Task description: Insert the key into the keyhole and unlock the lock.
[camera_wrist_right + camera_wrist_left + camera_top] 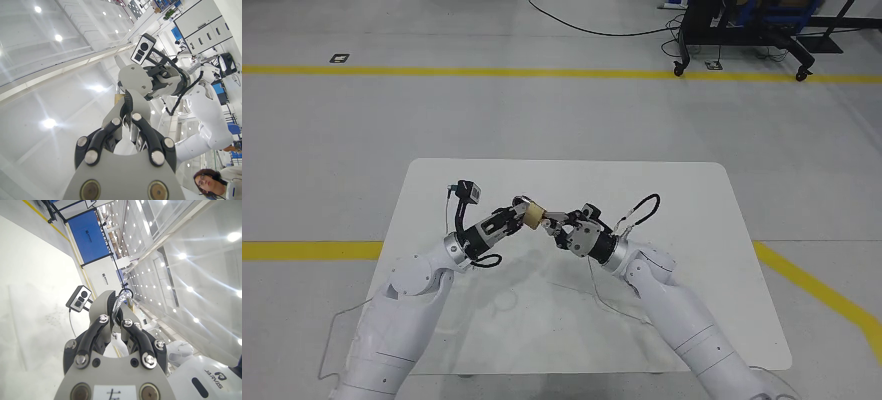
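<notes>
Lock (pixel 533 213): small brass padlock, held in the air above the middle of the worktop (pixel 692 300), not resting on it. Left tool (pixel 117 302) is pinched narrow on the steel shackle, and the brass body sticks out past the fingertips toward the other arm.

Key (pixel 548 214): a thin grey sliver between the lock body and the right tool (pixel 124 103). The right tool is closed down tight on it from the opposite side. The blade is hidden by the fingers in the right wrist view.

The two tools meet nearly tip to tip, with the lock just beside the right fingertips.

Progress (judgement): both pick-ups are done, and the key is presented at the lock. Cannot tell whether the blade has entered the keyhole. Shackle looks closed. Left to do: seat the key fully, turn it, release the shackle.
</notes>
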